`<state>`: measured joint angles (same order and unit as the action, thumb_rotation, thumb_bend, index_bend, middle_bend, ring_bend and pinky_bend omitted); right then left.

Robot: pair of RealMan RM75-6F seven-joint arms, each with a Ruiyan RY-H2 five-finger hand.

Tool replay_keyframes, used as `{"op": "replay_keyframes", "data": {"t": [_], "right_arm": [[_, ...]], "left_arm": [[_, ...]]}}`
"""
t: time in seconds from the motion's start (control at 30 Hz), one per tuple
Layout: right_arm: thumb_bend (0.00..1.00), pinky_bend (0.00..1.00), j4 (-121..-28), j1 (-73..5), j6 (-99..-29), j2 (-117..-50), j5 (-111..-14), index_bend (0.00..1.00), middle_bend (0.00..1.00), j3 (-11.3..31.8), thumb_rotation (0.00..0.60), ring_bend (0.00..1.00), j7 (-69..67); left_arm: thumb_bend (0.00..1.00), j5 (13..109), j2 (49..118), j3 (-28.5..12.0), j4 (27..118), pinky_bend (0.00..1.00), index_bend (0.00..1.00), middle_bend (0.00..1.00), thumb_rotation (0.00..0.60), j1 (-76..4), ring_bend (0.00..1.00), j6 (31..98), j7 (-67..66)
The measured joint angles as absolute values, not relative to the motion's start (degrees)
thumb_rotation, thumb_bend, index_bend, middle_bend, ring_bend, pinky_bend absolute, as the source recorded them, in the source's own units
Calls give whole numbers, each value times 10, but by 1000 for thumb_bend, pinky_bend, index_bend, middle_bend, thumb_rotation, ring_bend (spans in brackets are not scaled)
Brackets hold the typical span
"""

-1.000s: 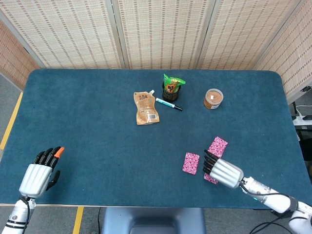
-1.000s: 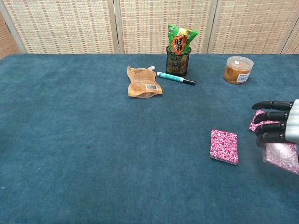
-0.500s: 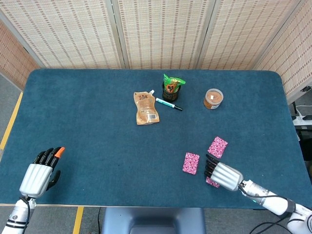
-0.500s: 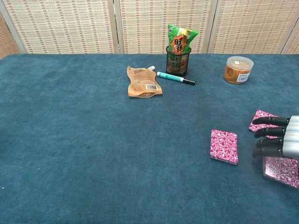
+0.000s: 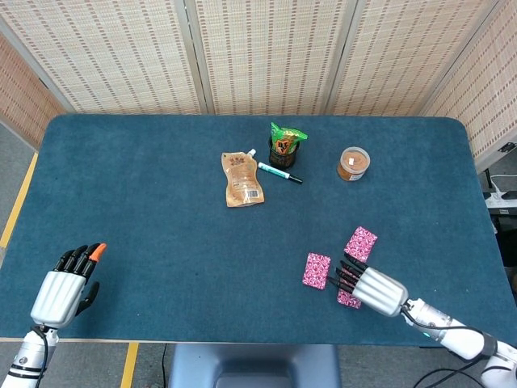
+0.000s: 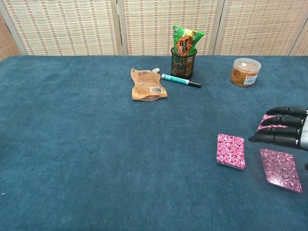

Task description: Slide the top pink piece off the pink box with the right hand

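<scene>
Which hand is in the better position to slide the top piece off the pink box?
The right hand: its fingers point at the pink box from close beside it. The left hand is at the table's far left edge.

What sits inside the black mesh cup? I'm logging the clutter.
A green snack packet stands in the black mesh cup, its top sticking out above the rim. Its lower part, and anything beneath it, is hidden by the mesh.

The table is covered in matt teal cloth — a short, felt-like nap. The right hand is cased in smooth silvery metal with dark fingers. A glossy printed finish is seen on the pink box and the loose pink card. The brown pouch is shiny foil-like plastic — the jar clear plastic.
</scene>
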<state>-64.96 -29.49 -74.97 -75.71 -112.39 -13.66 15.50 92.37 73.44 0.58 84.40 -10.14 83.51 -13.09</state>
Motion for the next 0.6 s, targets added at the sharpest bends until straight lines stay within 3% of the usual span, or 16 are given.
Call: {"op": "replay_keyframes", "data": {"t": [0.13,0.43,0.6], "right_arm": [[199,24,-680,-267,-778,-746,-1079,0,38,-109,600,2,169],[198,0,-835,-133,-896,-723,-903,0,0,-43,600,0,183],[198,0,-833,-104,-940,-725,-907,0,0,-27,600,0,138]], "left_arm": [[472,926,735,4,841,202,0,84,600,-101,123,841,-127],[475,933,743,-1,822,179,0,26,600,-102,70,853,-112],[477,935,740,0,824,175,0,27,600,-102,70,853,-106]]}}
